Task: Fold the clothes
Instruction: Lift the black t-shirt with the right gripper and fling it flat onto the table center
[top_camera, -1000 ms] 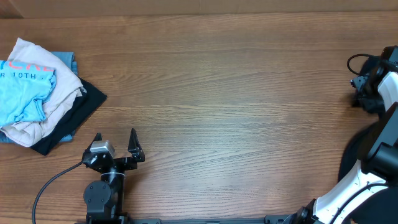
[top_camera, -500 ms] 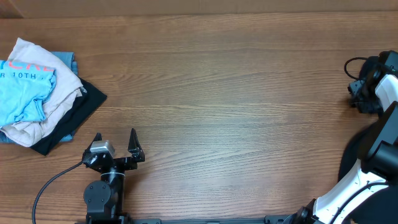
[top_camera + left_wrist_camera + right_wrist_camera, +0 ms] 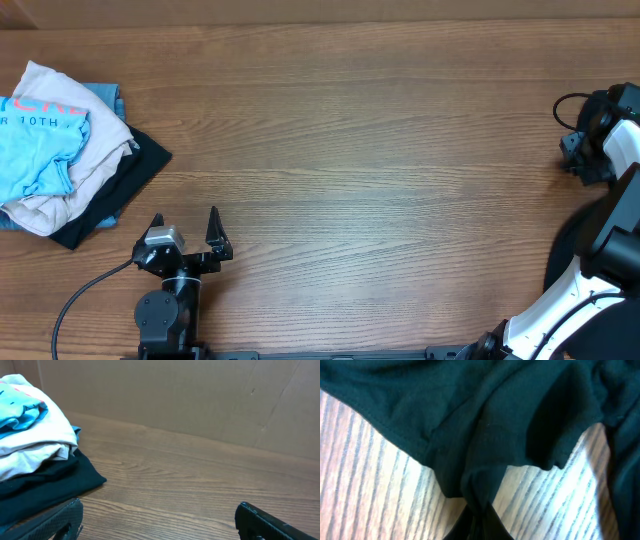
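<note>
A pile of clothes lies at the table's left edge: a white shirt [image 3: 95,140], a light blue garment [image 3: 40,150] with pink lettering on top, and a black garment [image 3: 125,190] underneath. My left gripper [image 3: 185,216] stands open near the front edge, right of the pile and apart from it. In the left wrist view the pile [image 3: 35,440] sits at the left, beyond the open gripper [image 3: 159,510]. At the far right edge, my right gripper [image 3: 479,517] is shut on a fold of a dark garment [image 3: 485,425] that fills the right wrist view.
Bare wooden table [image 3: 380,170] stretches between the pile and the right arm [image 3: 600,145]. A brown cardboard wall [image 3: 175,395] runs along the back. A black cable [image 3: 80,295] trails from the left gripper's camera.
My right gripper has closed on the dark garment. The right arm has lowered slightly at the table's edge. The left arm and the pile have not moved.
</note>
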`<state>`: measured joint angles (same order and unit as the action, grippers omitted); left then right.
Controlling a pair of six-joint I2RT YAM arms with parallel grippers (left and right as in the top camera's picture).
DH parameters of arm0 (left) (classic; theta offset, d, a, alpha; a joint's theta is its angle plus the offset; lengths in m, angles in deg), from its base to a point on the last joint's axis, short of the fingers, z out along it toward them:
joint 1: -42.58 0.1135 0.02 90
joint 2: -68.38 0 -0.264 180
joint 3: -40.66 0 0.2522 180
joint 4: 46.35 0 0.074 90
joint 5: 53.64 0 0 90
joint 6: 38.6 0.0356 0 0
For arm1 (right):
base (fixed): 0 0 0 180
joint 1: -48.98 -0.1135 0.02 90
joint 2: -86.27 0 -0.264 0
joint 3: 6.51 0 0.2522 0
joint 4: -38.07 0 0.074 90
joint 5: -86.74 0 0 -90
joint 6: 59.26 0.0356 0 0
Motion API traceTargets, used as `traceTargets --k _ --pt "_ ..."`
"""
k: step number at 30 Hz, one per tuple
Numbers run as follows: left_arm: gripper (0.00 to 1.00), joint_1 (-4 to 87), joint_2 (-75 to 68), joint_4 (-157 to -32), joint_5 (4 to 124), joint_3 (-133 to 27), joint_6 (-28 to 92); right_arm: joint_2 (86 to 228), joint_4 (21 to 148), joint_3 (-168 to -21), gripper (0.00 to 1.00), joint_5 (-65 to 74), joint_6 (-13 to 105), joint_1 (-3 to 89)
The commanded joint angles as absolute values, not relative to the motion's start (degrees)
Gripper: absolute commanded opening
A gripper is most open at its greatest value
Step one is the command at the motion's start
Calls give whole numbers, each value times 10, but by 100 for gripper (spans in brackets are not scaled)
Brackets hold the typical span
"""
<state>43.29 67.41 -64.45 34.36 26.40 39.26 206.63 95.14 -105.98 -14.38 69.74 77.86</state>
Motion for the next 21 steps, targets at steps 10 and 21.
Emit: traceTargets --k 10,21 --pt "100 429 679 -643 338 266 381 2068 933 -1057 4 6 706 736" --pt "100 429 679 -643 338 266 381 2068 889 -1057 4 80 807 540"
